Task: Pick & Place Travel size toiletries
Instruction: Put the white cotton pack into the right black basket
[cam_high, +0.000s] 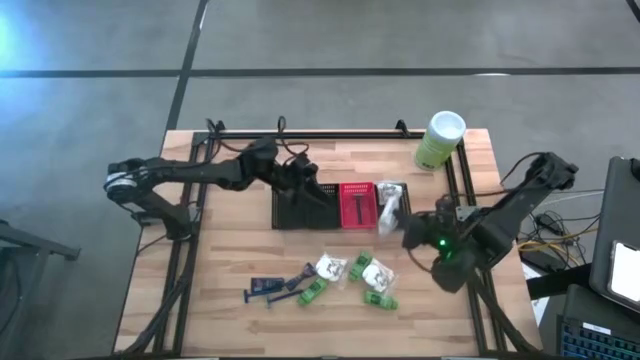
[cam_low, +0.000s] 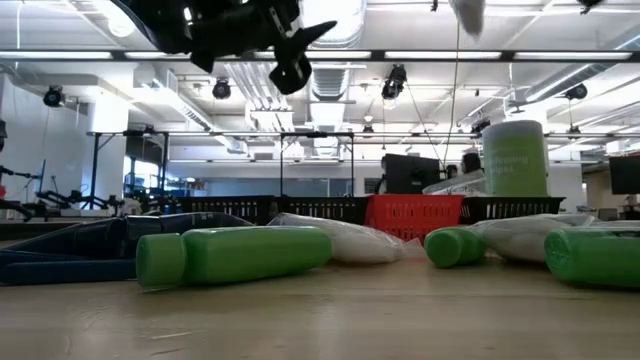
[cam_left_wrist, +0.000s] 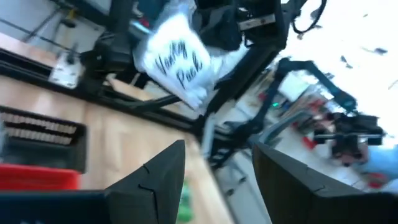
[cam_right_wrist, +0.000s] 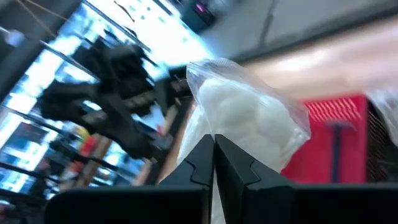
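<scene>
**Packet aloft by the baskets**

From above, my right gripper holds a white packet beside the red basket; the left gripper hangs open over the black basket. At the right wrist, the fingers pinch only the packet's edge, so I think it could slip.

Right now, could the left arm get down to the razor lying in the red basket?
Probably yes. The left hand hovers open and empty by the black basket, next to the red basket; nothing covers the razor.
</scene>
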